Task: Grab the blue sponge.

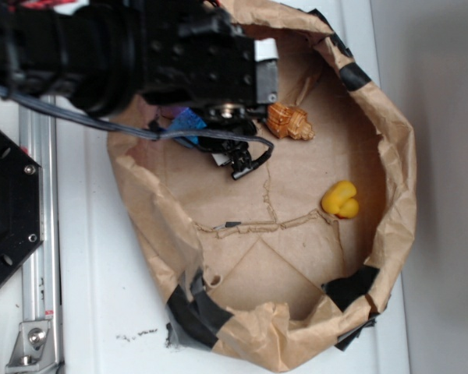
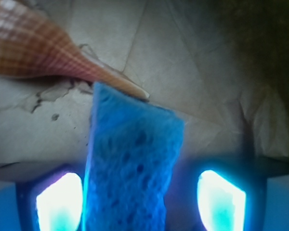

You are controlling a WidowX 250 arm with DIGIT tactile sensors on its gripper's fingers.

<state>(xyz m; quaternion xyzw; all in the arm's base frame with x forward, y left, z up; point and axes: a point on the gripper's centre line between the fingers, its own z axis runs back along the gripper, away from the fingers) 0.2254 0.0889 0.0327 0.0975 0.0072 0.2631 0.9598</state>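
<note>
The blue sponge (image 2: 132,163) stands on edge between my gripper's (image 2: 139,199) two glowing pads, on the brown paper floor. The left pad (image 2: 60,202) sits right against the sponge's side. A gap remains between the sponge and the right pad (image 2: 220,199), so the gripper is open around it. In the exterior view only a small blue corner of the sponge (image 1: 186,125) shows under the black arm, and the gripper (image 1: 210,136) is mostly hidden by the wrist. The sponge's far end touches the tip of the orange spiral shell (image 2: 38,48).
All of this lies inside a brown paper bag (image 1: 394,164) with rolled, black-taped walls. The shell (image 1: 288,121) is just right of the gripper. A yellow rubber duck (image 1: 341,199) lies further right. A metal rail (image 1: 39,234) runs along the left outside the bag.
</note>
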